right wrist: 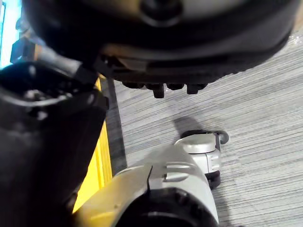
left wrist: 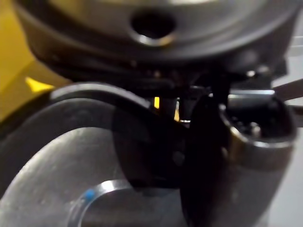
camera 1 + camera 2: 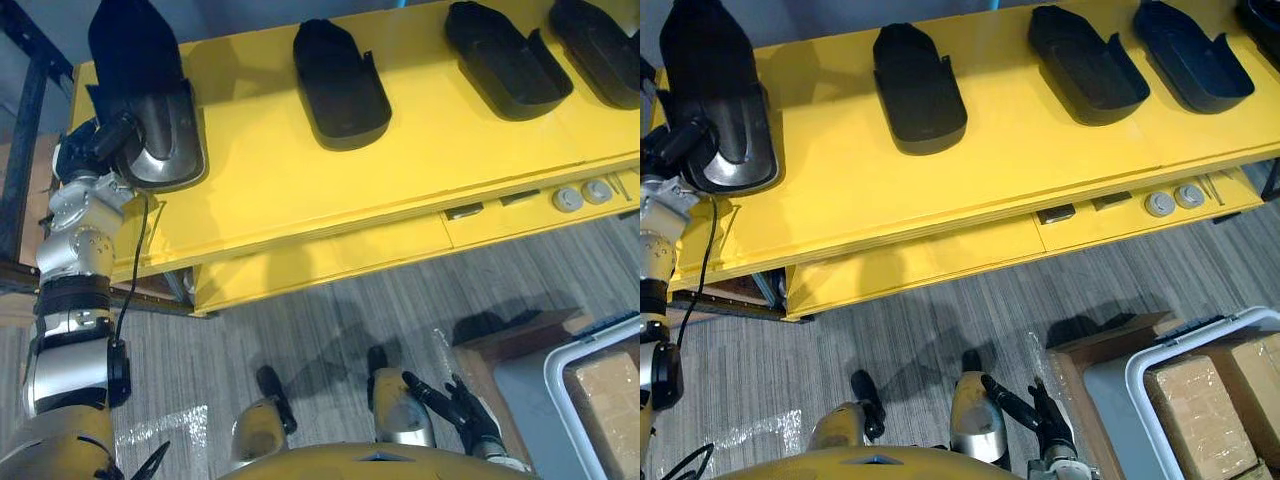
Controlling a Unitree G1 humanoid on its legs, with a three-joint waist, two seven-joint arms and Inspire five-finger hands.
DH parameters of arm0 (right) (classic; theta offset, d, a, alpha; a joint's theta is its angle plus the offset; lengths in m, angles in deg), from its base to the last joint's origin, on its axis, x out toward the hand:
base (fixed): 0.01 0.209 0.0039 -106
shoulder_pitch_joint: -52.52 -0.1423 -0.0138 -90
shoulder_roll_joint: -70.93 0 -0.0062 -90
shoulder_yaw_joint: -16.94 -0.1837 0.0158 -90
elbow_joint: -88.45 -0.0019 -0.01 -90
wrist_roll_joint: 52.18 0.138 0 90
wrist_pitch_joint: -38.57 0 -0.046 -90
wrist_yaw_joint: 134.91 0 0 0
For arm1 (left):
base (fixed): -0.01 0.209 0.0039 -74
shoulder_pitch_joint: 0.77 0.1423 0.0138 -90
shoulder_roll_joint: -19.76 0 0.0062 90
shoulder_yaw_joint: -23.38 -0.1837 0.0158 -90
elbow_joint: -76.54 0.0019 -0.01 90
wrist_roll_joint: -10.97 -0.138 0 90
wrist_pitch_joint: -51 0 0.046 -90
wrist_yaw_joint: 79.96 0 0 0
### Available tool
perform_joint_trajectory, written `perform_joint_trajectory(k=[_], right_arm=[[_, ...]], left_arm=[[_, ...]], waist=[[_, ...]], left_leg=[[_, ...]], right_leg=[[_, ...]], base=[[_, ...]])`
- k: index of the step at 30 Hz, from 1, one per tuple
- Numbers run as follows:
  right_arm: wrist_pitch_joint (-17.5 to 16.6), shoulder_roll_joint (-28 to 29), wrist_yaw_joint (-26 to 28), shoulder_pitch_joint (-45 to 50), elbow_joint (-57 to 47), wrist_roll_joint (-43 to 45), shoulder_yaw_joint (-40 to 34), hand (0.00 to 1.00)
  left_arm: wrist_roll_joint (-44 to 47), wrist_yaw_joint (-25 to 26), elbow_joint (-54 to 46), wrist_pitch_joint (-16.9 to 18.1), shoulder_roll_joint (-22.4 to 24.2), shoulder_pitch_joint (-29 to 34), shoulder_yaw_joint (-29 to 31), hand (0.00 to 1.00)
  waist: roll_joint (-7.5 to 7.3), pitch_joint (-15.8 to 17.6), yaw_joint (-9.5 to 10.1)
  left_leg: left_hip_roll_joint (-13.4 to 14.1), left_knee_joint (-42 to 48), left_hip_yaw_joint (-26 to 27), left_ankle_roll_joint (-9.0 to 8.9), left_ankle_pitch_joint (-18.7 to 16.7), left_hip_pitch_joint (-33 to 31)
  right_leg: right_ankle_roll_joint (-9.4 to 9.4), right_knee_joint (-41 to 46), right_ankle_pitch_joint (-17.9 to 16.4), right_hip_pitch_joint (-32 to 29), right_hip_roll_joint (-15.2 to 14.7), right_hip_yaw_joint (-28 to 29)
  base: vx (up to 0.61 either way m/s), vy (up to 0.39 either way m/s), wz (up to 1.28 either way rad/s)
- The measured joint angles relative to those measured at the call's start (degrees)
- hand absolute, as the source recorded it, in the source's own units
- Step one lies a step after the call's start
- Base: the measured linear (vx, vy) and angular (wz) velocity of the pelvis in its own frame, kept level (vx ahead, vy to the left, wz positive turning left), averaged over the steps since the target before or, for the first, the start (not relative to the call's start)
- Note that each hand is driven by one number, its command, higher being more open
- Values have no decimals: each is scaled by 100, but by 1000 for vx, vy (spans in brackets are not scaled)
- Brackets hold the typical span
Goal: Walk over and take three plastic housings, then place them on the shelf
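Five black plastic housings lay in a row on the yellow surface [image 3: 260,170], well apart from one another, each with its hollow side up. The leftmost housing [image 3: 150,110] sat near the surface's left end, and its grey inside caught the light at the near end. The second housing [image 3: 340,80] lay towards the middle. The third housing [image 3: 505,60] and the fourth housing [image 3: 600,45] lay further right, the fourth reaching the edge of the left eye view.

The left robot hand [image 3: 92,142] was raised to the near end of the leftmost housing and touched its rim. In the left wrist view, the housing's grey inner wall [image 2: 52,156] showed right against the hand. The hand clasped the rim.

The right robot hand [image 3: 465,408] hung low over the grey floor [image 3: 300,310], spread loosely and holding nothing.

Below the surface's front edge ran a lower yellow ledge [image 3: 330,255]. Two round grey discs [image 3: 582,195] lay side by side on it, with a couple of small dark pieces [image 3: 463,211] to their left. On the floor at the right stood a white-rimmed bin [image 3: 560,365] with a brown carton [image 3: 610,395] in it.
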Motion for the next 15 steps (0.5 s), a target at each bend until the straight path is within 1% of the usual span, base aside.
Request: perform_joint_trajectory(k=[4,5,9,12,15], right_arm=[[53,50,12,-106,69,19,-49,100],[89,85,-26,-111,55,22,-50,100],[171,160,-107,-132,54,24,-69,100],[194,170,-144,-132,19,44,-66,100],[241,217,-153,-135,13,199,-56,100]], left_arm=[[-1,-92,-99,-130,-31,-134,-35,0],[-1,-100,-162,-152,-31,-135,-41,100],[-9,-106,-292,-193,-31,-147,-45,100],[-162,-104,-291,-226,-30,-268,-67,100],[-257,-52,-264,-212,-30,-369,-98,100]], waist=[[-9,126,43],[-16,154,47],[-38,205,108],[-59,260,160],[-109,290,185]], left_leg=[[6,74,-65,14,-58,-59],[9,82,-106,13,-68,-59],[17,93,-110,24,-96,-68],[65,208,-110,-18,-138,-114],[124,268,-122,-18,-158,-144]], right_leg=[[-12,-38,7,36,-9,-56],[-15,-69,9,81,-8,-100],[-24,-85,4,83,-1,-101],[-42,-86,13,84,28,-92],[-62,-94,25,84,73,-93]], base=[[-2,-1,8],[10,1,10],[3,-1,2],[0,0,0],[0,0,0]])
